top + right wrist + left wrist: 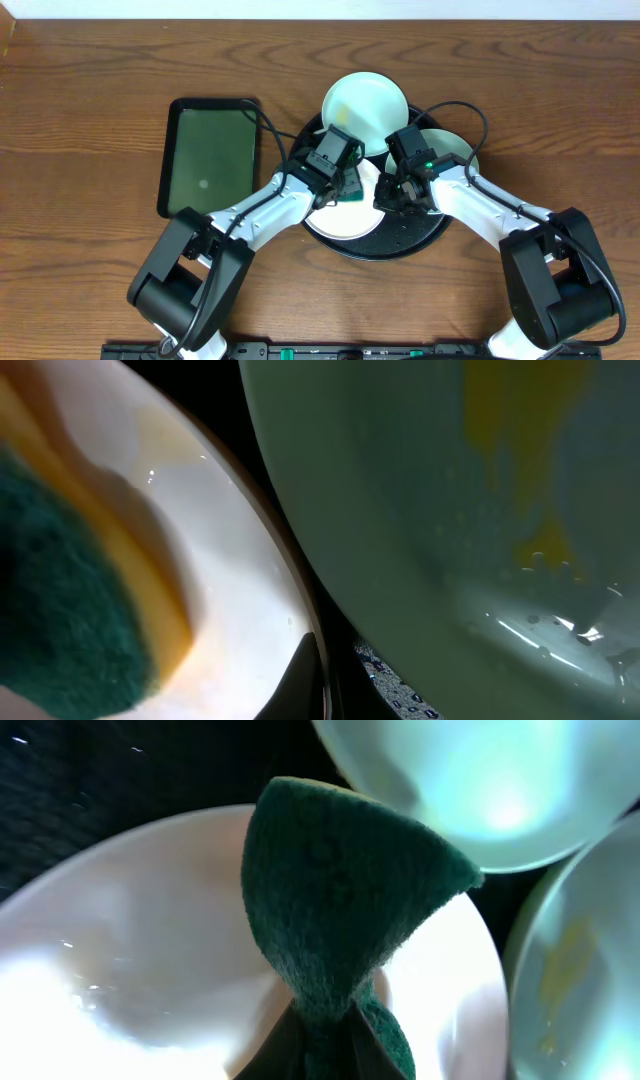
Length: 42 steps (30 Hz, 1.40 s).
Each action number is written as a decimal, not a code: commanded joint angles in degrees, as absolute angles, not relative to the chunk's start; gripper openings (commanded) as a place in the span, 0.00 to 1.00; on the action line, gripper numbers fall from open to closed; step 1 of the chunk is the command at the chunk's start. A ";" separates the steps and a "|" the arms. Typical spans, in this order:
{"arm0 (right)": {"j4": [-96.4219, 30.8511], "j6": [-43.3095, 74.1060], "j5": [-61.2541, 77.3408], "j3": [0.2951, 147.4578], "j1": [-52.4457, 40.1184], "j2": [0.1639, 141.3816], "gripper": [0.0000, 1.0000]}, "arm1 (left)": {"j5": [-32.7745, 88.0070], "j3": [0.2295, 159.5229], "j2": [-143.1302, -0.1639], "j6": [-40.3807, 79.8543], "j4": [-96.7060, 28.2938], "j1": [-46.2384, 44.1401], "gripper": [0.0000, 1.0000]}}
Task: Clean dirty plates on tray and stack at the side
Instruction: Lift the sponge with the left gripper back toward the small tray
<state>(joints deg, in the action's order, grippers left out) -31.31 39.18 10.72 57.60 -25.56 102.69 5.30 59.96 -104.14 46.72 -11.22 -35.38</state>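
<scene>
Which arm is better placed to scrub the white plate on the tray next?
Left, likely: the left pincer grips the green sponge over the white plate; the right pincer sits at that plate's rim without a sponge.

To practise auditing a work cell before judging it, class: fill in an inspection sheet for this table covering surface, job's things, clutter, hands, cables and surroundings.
Surface: brown wooden table.
Job's things: black tray holds white plate in front; mint plate at its far rim; right plate, yellow-smeared.
Clutter: green rectangular tray, left side.
Hands: left hand shut on green sponge over the white plate; right hand beside it, grip unclear.
Cables: black cable loops over the right arm.
Surroundings: pale strip past the far edge.
</scene>
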 commanded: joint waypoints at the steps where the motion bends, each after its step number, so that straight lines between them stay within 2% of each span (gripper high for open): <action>1: -31.29 38.28 7.81 57.01 -25.06 103.83 0.02 | 9.93 59.35 -104.49 47.48 -11.51 -36.60 0.08; 6: -31.18 38.28 7.81 57.01 -25.06 103.83 0.01 | 7.62 59.35 -105.43 46.74 -12.84 -37.34 0.08; 12: -31.90 38.28 7.84 57.01 -25.06 103.83 0.02 | -21.56 59.35 -106.37 46.13 -26.13 -37.30 0.08; 17: -31.88 38.26 7.81 56.99 -25.06 103.83 0.02 | -35.90 59.55 -105.34 46.15 -32.14 -36.75 0.07; 29: -32.08 34.00 9.80 58.74 -25.26 102.00 0.01 | -23.79 61.21 -87.66 46.17 -30.85 -34.37 0.07; 34: -34.26 29.85 8.16 61.87 -26.50 97.82 0.01 | -21.87 61.21 -78.74 46.13 -33.58 -28.91 0.08; 37: -37.91 28.34 2.52 65.17 -27.16 95.15 0.01 | -21.87 61.21 -74.50 43.00 -36.80 -24.23 0.08; 42: -43.42 18.28 -8.01 73.06 -28.45 91.57 0.01 | -21.85 61.21 -72.10 36.86 -41.54 -16.03 0.07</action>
